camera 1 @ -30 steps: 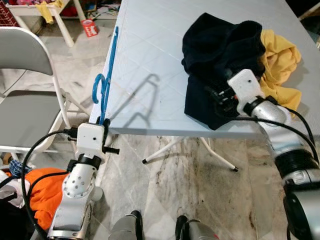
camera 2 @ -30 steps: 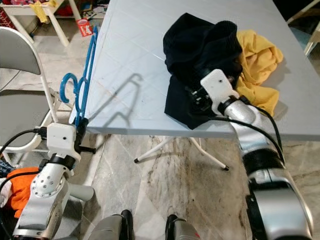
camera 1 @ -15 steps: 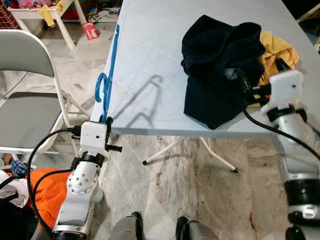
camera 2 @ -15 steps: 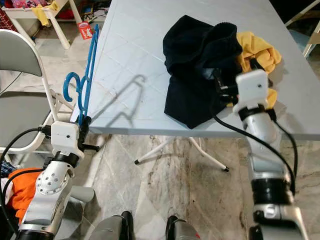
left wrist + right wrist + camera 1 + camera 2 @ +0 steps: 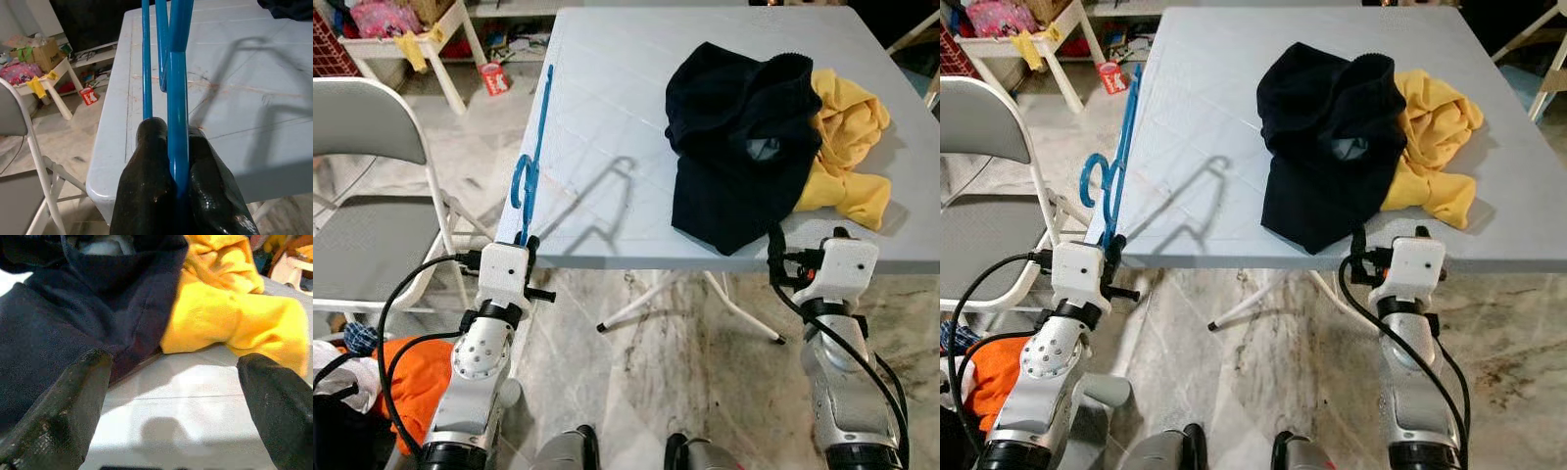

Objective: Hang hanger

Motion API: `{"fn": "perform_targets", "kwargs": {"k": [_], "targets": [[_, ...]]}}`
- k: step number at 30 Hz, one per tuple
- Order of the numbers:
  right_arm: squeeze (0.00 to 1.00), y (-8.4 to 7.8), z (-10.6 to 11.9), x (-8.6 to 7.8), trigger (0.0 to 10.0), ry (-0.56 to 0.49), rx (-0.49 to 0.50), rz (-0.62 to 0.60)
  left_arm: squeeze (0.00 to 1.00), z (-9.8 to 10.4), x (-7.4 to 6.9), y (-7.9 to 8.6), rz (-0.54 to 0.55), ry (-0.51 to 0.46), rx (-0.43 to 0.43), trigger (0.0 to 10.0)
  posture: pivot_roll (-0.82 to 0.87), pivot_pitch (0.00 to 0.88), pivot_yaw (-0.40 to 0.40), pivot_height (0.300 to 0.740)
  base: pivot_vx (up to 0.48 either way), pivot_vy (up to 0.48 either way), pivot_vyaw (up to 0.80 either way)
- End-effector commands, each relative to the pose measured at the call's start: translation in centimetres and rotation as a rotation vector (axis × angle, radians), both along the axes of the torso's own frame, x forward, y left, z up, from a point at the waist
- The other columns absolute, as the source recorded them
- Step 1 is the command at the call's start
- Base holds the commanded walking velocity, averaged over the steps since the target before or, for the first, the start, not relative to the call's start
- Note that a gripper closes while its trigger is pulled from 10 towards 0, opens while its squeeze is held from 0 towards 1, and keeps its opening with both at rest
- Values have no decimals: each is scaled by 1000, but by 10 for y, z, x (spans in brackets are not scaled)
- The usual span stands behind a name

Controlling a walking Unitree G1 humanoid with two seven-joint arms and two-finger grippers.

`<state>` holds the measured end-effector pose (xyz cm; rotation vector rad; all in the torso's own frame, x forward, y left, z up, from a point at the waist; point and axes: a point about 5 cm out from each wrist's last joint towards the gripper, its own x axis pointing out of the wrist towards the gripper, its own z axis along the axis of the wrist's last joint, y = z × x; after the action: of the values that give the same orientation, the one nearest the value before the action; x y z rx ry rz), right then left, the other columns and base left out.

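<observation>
Two garments (image 5: 744,147) lie on the table (image 5: 607,117), a chair (image 5: 362,196) at its left.

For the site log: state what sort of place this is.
Probably a lived-in home, perhaps a laundry or utility corner: a folding table bearing a black garment and yellow garment, a folding chair, marble-look floor and household clutter behind.

No text can be read. A red packet (image 5: 490,77) on the floor at the upper left carries white lettering, too small to make out. A cardboard box (image 5: 43,54) in the left wrist view shows no legible marks.
</observation>
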<state>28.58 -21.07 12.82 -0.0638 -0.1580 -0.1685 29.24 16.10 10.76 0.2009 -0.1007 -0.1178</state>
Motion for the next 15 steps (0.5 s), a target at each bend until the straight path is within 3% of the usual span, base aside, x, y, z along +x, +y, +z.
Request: {"fn": "perform_targets", "kwargs": {"k": [1,5,10,15], "targets": [[0,-3,2,-6,10000,-4,35,-9,0,-20,-3,-1,-20,100,20,10000,-102,147,64,740,0,0,0],[0,-10,-1,-17,10000,49,26,10,0,-23,-2,-4,-51,109,42,10000,-139,147,77,740,0,0,0],[0,-7,10,-21,10000,44,-12,31,0,-24,2,-9,-79,114,31,10000,-152,128,65,740,0,0,0],[0,4,20,-19,10000,-13,8,-3,0,-5,10,-14,-58,0,42,10000,-154,110,38,740,0,0,0]]}}
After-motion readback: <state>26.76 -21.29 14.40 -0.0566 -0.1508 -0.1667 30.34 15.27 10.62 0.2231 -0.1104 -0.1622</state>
